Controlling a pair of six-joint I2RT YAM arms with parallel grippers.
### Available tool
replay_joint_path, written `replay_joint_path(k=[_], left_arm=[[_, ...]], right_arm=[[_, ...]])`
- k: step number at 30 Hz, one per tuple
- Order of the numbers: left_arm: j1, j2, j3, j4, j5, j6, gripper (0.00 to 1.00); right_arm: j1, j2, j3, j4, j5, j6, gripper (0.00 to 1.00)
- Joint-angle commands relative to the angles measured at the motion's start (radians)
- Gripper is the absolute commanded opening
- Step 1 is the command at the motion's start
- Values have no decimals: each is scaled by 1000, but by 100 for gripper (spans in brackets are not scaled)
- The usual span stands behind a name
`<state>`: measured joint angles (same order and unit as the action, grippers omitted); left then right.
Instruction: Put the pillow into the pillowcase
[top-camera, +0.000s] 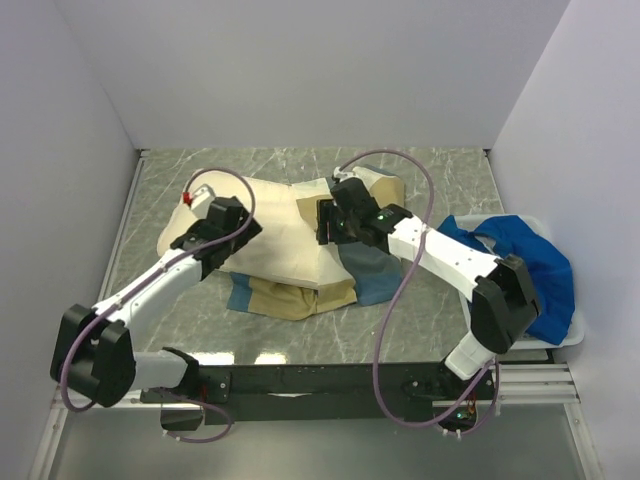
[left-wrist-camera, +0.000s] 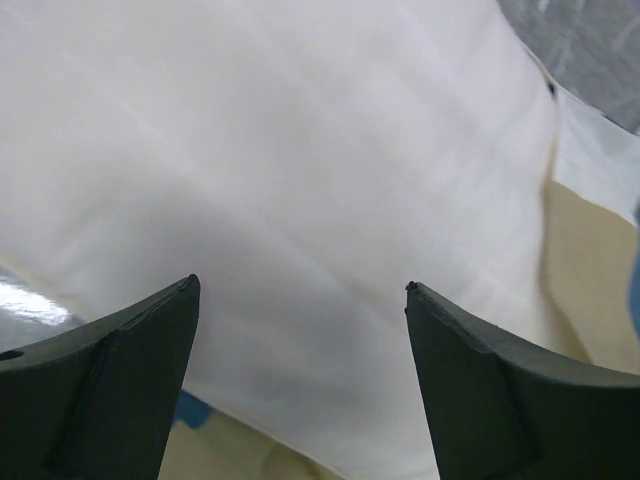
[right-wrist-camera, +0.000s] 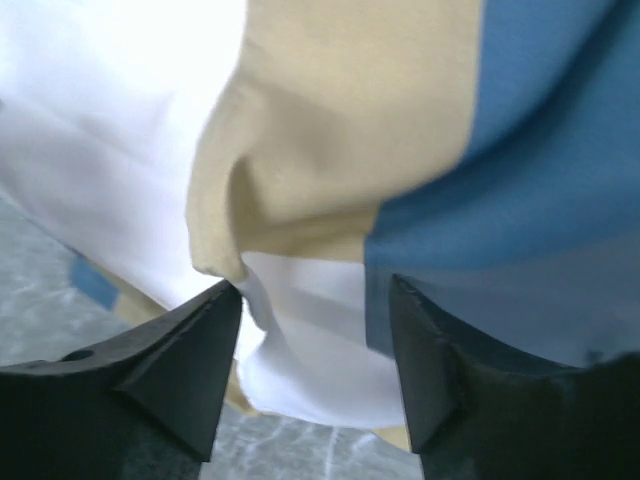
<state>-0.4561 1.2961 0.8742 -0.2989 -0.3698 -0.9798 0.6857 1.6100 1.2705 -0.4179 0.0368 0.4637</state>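
The pillow (top-camera: 275, 225) lies mid-worktop (top-camera: 300, 165), a little toward the left edge. It rests on the pillowcase (top-camera: 300, 297), whose tan, blue and white blocks stick out along its near side and right end. The left jaws stand wide apart over the pillow's left end, holding nothing, while the right jaws, at the pillow's right end, are partly open with loose pillowcase fabric between their tips.

Cream pillow (top-camera: 272, 222), tan-blue-white blocked pillowcase (top-camera: 296, 298)
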Motion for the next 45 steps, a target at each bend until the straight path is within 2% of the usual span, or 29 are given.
replay_joint_path(k=[1,5,9,12,14,15,16,19,20,22,23,26,29,33,34,36,37,41,42,43,45], left_arm=[[43,-57,-29,-86,-63,49,89],[45,-31,-50,-83,-64,40,91],[48,34,-63,-106,-115,-2,93],[48,74,-104,-43,-95,-11,87],[48,97,-119,16,-84,-16,76],[48,100,-129,41,-78,-7,67],[48,103,-130,69,-70,13,40],[48,80,-129,87,-44,52,1],[46,48,-127,90,-35,58,1],[42,3,-121,81,-21,84,1],[37,-47,-110,60,-26,90,1],[11,-148,-89,-4,-35,104,1],[-27,-247,-89,-43,-47,83,1],[-97,-323,-90,-72,-79,40,1],[-117,-330,-90,-80,-102,33,1],[-147,-319,-86,-112,-135,23,1],[-148,-307,-90,-117,-141,17,1],[-150,-319,-159,-85,-119,-14,1],[-150,-328,-170,-82,-121,-26,1],[-150,-348,-188,-56,-116,-28,1],[-153,-368,-195,-48,-98,-45,1]], right_arm=[[76,-137,-13,-82,224,-39,69],[136,-193,-74,-79,247,-17,71],[205,-174,-125,-61,250,16,72],[242,-128,-154,-33,247,39,72],[244,-76,-169,-18,253,49,70],[242,-61,-172,-12,261,47,69],[239,-36,-172,-12,270,44,68],[232,-15,-146,-33,287,32,54],[232,-16,-128,-50,301,27,41],[232,-27,-102,-77,322,26,29],[232,-30,-70,-112,336,18,19],[245,-41,-1,-175,333,9,8],[281,-53,58,-214,327,-2,5],[307,13,131,-278,334,-19,8],[307,25,147,-291,336,-23,12],[307,42,148,-295,333,-30,14],[304,42,130,-282,330,-31,19],[298,33,86,-246,288,-25,24],[298,31,76,-237,279,-22,23],[298,31,66,-225,259,-17,14],[301,31,67,-217,232,-11,4]])
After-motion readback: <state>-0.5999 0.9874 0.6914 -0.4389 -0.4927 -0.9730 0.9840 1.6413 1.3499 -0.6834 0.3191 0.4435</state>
